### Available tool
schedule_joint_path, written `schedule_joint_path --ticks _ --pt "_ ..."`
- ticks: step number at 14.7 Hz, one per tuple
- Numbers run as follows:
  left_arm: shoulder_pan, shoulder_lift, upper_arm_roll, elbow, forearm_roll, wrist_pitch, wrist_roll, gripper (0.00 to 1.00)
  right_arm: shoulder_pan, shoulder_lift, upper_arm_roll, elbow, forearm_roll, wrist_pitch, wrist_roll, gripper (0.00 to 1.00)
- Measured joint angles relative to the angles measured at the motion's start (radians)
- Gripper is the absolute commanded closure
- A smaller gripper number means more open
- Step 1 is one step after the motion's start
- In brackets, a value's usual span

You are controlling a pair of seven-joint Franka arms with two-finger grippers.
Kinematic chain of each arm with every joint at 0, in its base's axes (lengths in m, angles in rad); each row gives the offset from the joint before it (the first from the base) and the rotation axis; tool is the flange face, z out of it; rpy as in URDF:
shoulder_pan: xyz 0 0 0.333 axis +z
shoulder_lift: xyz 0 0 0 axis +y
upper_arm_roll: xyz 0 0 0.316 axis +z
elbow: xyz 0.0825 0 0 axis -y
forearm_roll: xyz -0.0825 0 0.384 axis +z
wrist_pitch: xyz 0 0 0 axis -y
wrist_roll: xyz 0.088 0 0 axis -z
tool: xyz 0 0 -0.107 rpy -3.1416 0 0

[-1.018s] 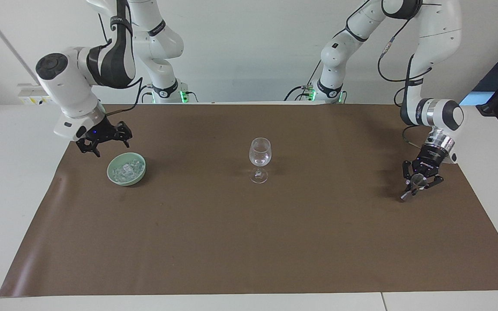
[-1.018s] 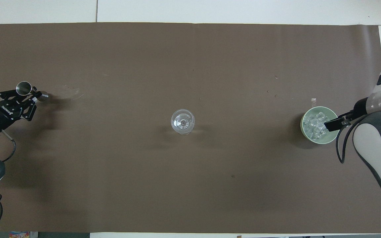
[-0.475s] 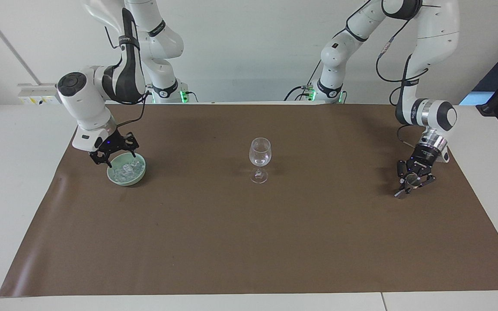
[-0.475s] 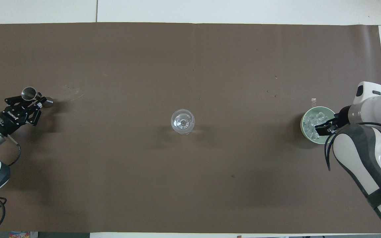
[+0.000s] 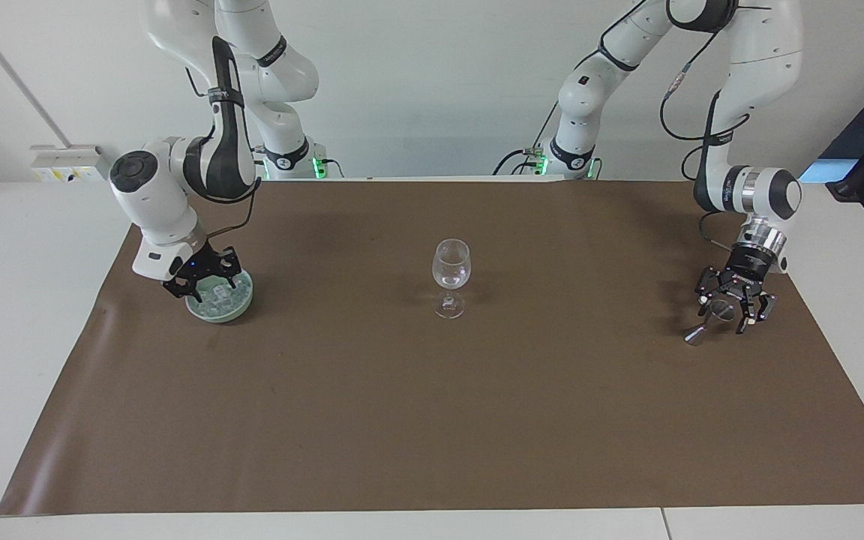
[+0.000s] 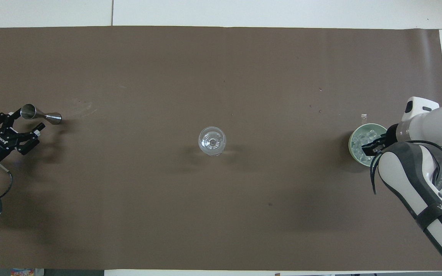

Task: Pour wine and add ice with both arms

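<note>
A clear wine glass [image 5: 451, 271] stands upright at the middle of the brown mat; it also shows in the overhead view [image 6: 212, 140]. A pale green bowl [image 5: 246, 298] holds the ice [image 5: 223, 298] toward the right arm's end. My right gripper [image 5: 205, 283] is open, with its fingertips down in the bowl among the cubes; from above [image 6: 370, 147] it covers part of the bowl [image 6: 353, 135]. A small metal jigger [image 6: 46, 116] stands upright on the mat toward the left arm's end. My left gripper [image 6: 27, 120] is open, its fingers spread around the jigger's cup end [image 5: 719, 307].
The brown mat [image 5: 432, 420] covers most of the white table. A small clear fragment [image 6: 363, 115] lies on the mat a little farther from the robots than the bowl.
My right gripper has moved from above the bowl down into it. My left gripper has set the jigger down on the mat and opened.
</note>
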Motion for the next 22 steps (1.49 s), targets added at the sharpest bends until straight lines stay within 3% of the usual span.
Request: schedule_joint_path --ticks 4,9,12,15,16,22 --pt "0.002 -0.09 0.0 -0.046 0.153 0.0 -0.002 0.0 0.0 0.0 0.001 -0.001 0.0 0.002 0.0 0.44" --pt "0.005 -0.241 0.0 -0.018 0.59 -0.044 -0.014 0.0 0.0 0.0 0.001 -0.026 0.0 0.038 0.0 0.48" --pt "0.004 -0.264 -0.002 0.115 0.901 -0.185 -0.017 0.0 0.0 0.0 0.001 -0.031 0.0 0.04 0.0 0.67" --pt "-0.038 -0.261 -0.006 0.271 1.12 -0.301 -0.016 0.0 0.0 0.0 0.0 -0.031 0.0 0.04 0.001 0.96" --pt "-0.074 -0.261 -0.009 0.306 1.179 -0.309 -0.016 0.0 0.0 -0.001 0.0 -0.031 0.0 0.04 0.001 1.0" --pt "-0.335 -0.272 -0.026 0.461 1.448 -0.312 -0.017 0.0 0.0 -0.002 0.0 -0.03 0.001 0.037 0.001 1.0"
